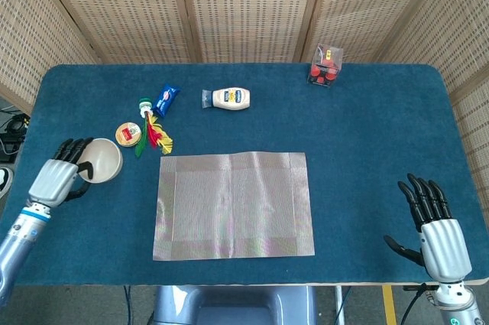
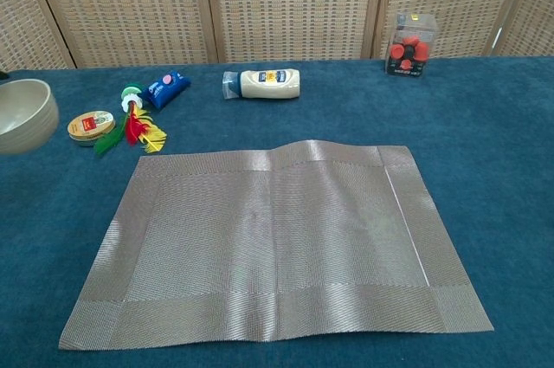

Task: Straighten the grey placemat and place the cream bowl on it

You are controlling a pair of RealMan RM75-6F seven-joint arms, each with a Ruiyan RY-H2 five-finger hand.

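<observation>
1. Open blue table (image 1: 382,134) lies right of the placemat (image 1: 234,204), up to the right hand (image 1: 437,232).
2. The round tin (image 1: 128,134) and feathered toy (image 1: 154,134) stand just behind the mat's far left corner, close beside the bowl (image 1: 103,160).
3. The blue packet (image 1: 166,99), mayonnaise bottle (image 1: 228,98) and clear box (image 1: 326,64) line the far side, well apart from the mat.

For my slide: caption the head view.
Left hand holds round cream bowl beside flat grey woven placemat.

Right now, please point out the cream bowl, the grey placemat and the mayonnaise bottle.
cream bowl (image 1: 105,161), head view, inner wall
grey placemat (image 2: 277,242), chest view, woven centre
mayonnaise bottle (image 1: 231,98), head view, label
</observation>
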